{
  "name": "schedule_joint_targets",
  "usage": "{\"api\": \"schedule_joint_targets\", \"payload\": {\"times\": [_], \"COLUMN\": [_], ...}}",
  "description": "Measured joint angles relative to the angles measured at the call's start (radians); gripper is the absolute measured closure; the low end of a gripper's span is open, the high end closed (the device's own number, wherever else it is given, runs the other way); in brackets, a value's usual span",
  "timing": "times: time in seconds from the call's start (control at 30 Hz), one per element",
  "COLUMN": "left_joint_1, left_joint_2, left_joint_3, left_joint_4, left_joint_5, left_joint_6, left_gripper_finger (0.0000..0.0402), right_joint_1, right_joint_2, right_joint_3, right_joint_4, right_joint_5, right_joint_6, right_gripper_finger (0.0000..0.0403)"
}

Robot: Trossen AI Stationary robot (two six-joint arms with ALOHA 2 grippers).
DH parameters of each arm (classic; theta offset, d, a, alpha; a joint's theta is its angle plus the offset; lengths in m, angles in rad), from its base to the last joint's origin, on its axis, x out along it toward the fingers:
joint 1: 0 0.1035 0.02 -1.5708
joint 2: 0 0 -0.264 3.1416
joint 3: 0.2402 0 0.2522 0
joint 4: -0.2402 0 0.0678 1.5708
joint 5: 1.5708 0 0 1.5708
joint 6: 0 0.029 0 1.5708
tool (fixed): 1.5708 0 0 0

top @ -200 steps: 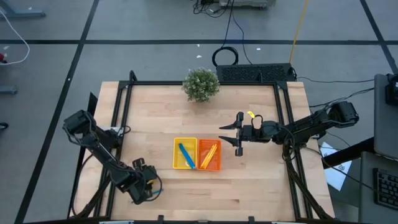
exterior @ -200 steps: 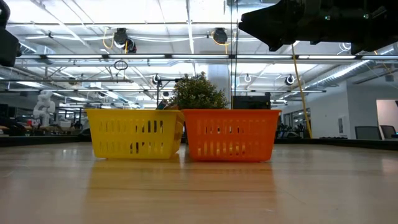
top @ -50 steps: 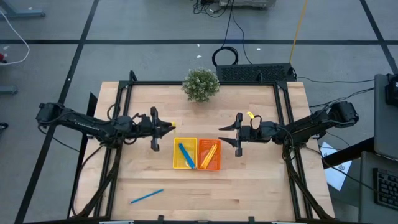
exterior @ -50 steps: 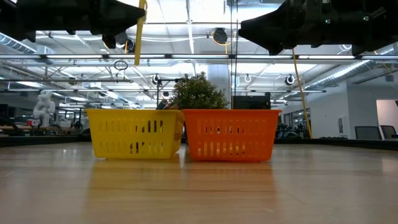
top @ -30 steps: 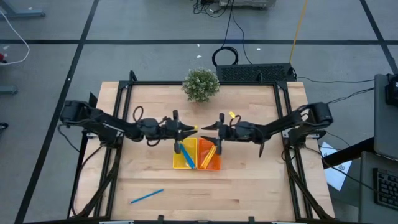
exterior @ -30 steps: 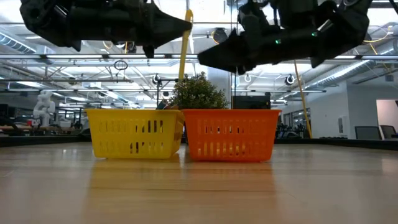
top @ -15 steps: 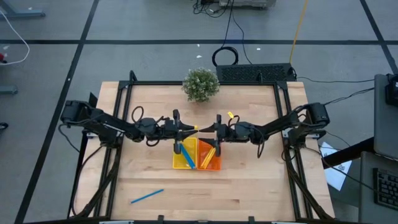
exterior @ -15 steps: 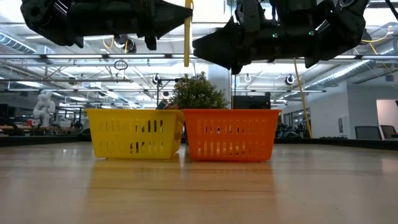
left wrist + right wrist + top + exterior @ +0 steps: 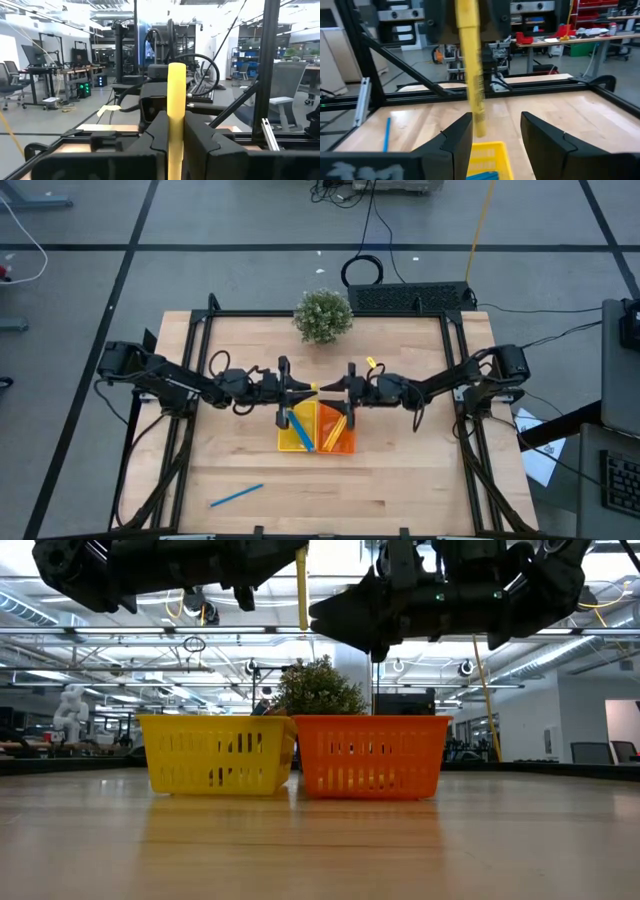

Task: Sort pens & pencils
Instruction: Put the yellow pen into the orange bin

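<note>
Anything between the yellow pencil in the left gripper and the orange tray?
Nothing visible on the way down. The left gripper holds the yellow pencil upright above the trays' shared edge; the right gripper, open, faces it over the orange tray.

We find both grippers (image 9: 305,389) (image 9: 338,390) nose-to-nose above the trays (image 9: 317,429), with open tabletop (image 9: 400,470) around them.

A: Where's each stick?
B: Yellow pencil (image 9: 301,588) hangs upright, pinched in the left gripper (image 9: 303,390), above the seam between the two trays. Blue pen (image 9: 299,429) lies diagonally in the yellow tray (image 9: 285,442). Yellow pencils (image 9: 336,427) lie slanted in the orange tray (image 9: 349,447).
A: Any loose?
B: One blue pen (image 9: 236,496) flat on the table, near the front left, well apart from the trays, slightly angled.
</note>
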Motion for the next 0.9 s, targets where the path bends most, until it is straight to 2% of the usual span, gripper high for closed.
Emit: {"api": "schedule_joint_targets", "payload": {"times": [0.33, 0.47, 0.67, 0.9], "left_joint_1": [0.010, 0.010, 0.010, 0.010], "left_joint_2": [0.004, 0.068, 0.183, 0.159], "left_joint_3": [0.001, 0.028, 0.111, 0.096], "left_joint_4": [0.032, 0.085, 0.073, 0.069], "left_joint_5": [-0.018, -0.010, -0.012, -0.028], "left_joint_6": [0.003, 0.004, 0.006, 0.014], "left_gripper_finger": [0.0369, 0.0369, 0.0369, 0.0369], "right_joint_1": [-0.004, -0.004, -0.004, -0.004], "right_joint_2": [0.000, 0.000, 0.000, 0.000], "right_joint_3": [0.000, 0.000, 0.000, 0.000], "right_joint_4": [0.000, 0.000, -0.005, -0.035], "right_joint_5": [-0.001, -0.001, -0.003, -0.003], "right_joint_6": [0.024, 0.024, 0.013, -0.012], "right_gripper_finger": [0.0248, 0.0248, 0.0248, 0.0248]}}
